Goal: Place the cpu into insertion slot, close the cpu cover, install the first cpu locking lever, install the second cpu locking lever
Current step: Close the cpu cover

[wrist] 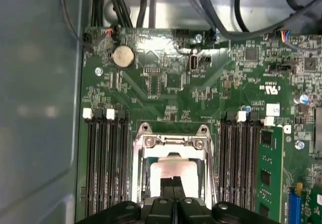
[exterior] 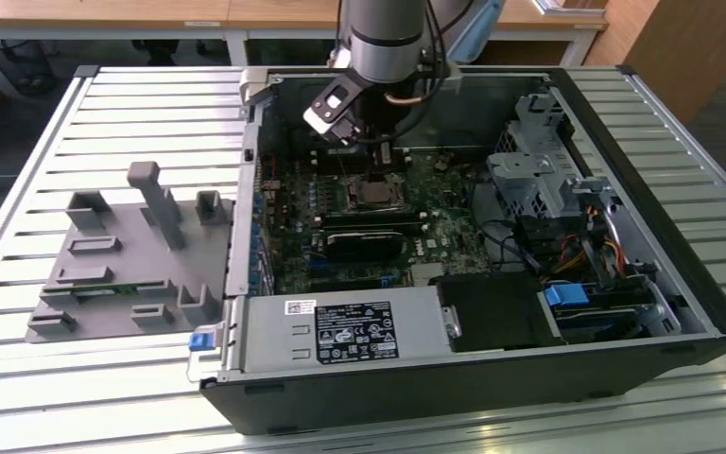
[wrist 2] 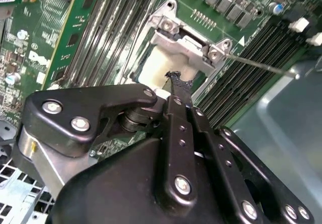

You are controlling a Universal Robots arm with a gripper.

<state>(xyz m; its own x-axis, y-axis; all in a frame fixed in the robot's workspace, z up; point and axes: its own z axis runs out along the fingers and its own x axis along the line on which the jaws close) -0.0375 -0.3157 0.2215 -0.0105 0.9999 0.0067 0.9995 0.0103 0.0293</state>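
Note:
In the exterior view the arm reaches down into the open computer case, and the gripper (exterior: 376, 159) hangs just above the insertion slot (exterior: 373, 194) on the green motherboard. Both wrist views show the silvery cpu cover (wrist: 173, 142) (wrist 2: 188, 45) lying down over the socket. The pale top of the cpu (wrist: 168, 169) (wrist 2: 160, 65) shows through its window. The gripper (wrist: 173, 186) (wrist 2: 176, 80) is shut, its two fingers pressed together with nothing between them, and its tip is at the cover's edge over the cpu. A thin locking lever (wrist 2: 261, 65) sticks out sideways from the socket's corner.
Long black memory slots (wrist: 105, 158) (wrist: 241, 158) flank the socket on both sides. In the case sit a power supply (exterior: 337, 331), a drive cage (exterior: 540, 180) and cables (exterior: 590, 251). A grey fixture (exterior: 124, 255) lies on the slatted table at the exterior view's left.

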